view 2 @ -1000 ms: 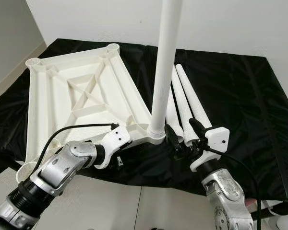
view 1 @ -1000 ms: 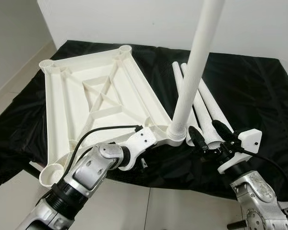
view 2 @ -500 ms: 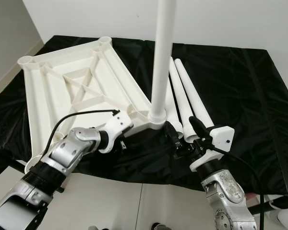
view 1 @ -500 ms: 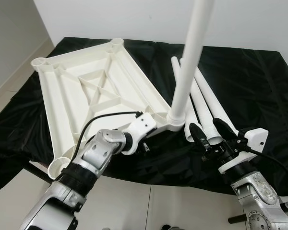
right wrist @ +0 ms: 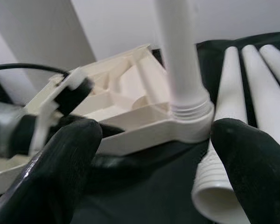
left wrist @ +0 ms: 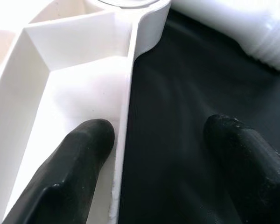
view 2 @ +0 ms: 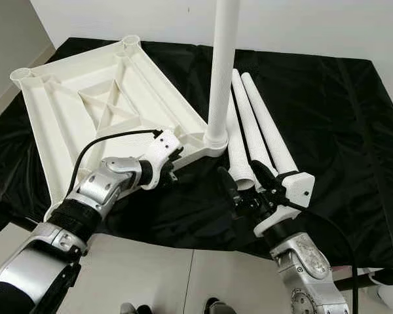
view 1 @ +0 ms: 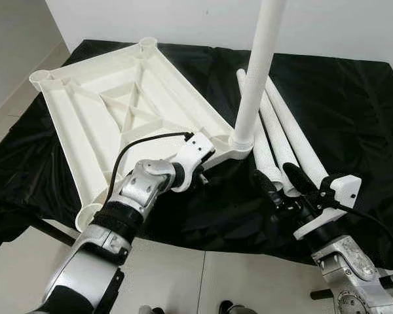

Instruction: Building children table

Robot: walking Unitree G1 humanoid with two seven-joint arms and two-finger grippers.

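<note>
A white plastic tabletop (view 1: 118, 111) lies upside down on the black cloth. One white leg (view 1: 257, 72) stands upright in its near right corner socket (view 1: 239, 145). Three loose legs (view 1: 283, 140) lie side by side to the right. My left gripper (left wrist: 161, 154) is open at the tabletop's near rim (left wrist: 123, 116), one finger (left wrist: 79, 158) inside the wall and one outside on the cloth. My right gripper (view 1: 280, 188) is open just in front of the loose legs' near ends (right wrist: 219, 186), holding nothing.
The black cloth (view 1: 354, 111) covers a low surface against a white wall. Its front edge (view 1: 216, 245) drops to a pale tiled floor (view 1: 183, 281) near my arms. Bare cloth lies to the right of the loose legs.
The tabletop with its upright leg has slid away from me and turned a little, my left gripper following at its rim. The view has shifted too. The right gripper stays open.
</note>
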